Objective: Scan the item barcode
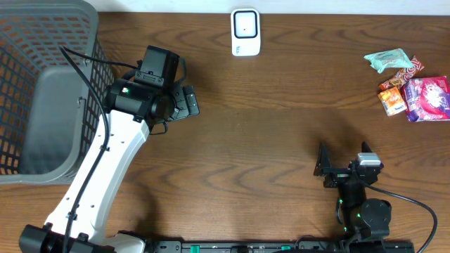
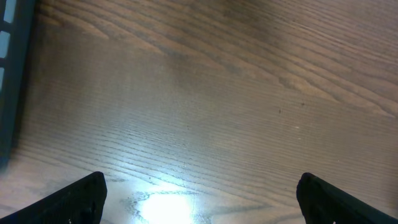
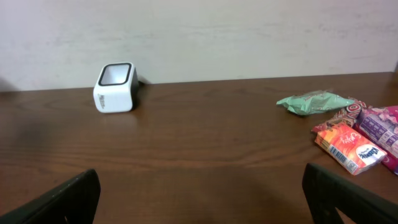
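Note:
The white barcode scanner (image 1: 245,31) stands at the table's far edge, and shows at the back left in the right wrist view (image 3: 115,88). Snack items lie at the far right: a green packet (image 1: 387,60) (image 3: 314,101), an orange pack (image 1: 394,100) (image 3: 348,146) and a pink pack (image 1: 429,98) (image 3: 382,127). My left gripper (image 1: 186,102) (image 2: 199,199) hovers open over bare wood near the basket, holding nothing. Near the front edge, my right gripper (image 1: 342,158) (image 3: 202,199) is open and empty, facing the scanner and the items.
A large dark mesh basket (image 1: 42,91) with a grey liner fills the left side; its edge (image 2: 12,74) shows in the left wrist view. A striped wrapper (image 1: 409,69) lies among the snacks. A pale wall (image 3: 199,31) rises behind the table.

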